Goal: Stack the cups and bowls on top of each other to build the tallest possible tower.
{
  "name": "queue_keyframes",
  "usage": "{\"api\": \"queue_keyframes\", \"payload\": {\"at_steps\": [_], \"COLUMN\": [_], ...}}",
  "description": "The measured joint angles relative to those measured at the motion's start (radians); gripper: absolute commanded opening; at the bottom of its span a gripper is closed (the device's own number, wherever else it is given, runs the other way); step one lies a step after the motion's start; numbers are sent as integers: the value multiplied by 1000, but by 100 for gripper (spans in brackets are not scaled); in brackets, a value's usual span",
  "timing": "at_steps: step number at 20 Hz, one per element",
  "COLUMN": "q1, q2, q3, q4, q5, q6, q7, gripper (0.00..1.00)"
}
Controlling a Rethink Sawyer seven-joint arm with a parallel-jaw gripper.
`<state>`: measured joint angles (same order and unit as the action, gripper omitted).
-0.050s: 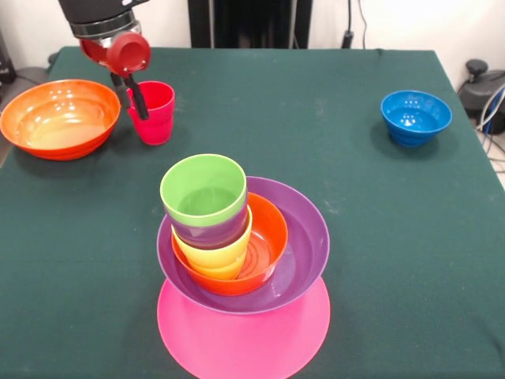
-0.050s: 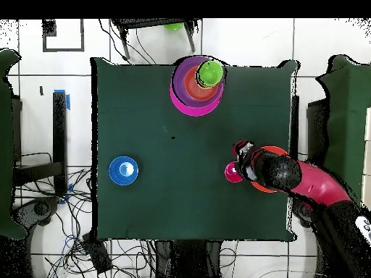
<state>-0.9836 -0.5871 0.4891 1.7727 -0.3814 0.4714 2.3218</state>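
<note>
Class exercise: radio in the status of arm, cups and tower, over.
Gripper at red cup, both fingers outside its rim. Tower standing, green cup topmost. Large orange bowl beside red cup.

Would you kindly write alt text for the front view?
A gripper hovers by a red cup beside a large orange bowl. In front, a tower stands on a green table; a blue bowl sits apart.

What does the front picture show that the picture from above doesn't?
Only the front view shows the tower's layers: the glossy light green plastic cup over purple and yellow cups, inside the small orange bowl. It also shows the gripper with both fingers outside the red plastic cup. Both views show the floor cables. Both show the small blue plastic bowl standing alone.
</note>
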Motion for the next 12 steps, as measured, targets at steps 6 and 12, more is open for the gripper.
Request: {"api": "queue_keyframes", "payload": {"at_steps": [6,12], "q1": [-19,-38], "q2": [0,-12], "q3": [-8,-15], "q4": [4,29], "q5": [0,0], "q6": [0,0], "q7": [0,0], "gripper": [100,100]}}
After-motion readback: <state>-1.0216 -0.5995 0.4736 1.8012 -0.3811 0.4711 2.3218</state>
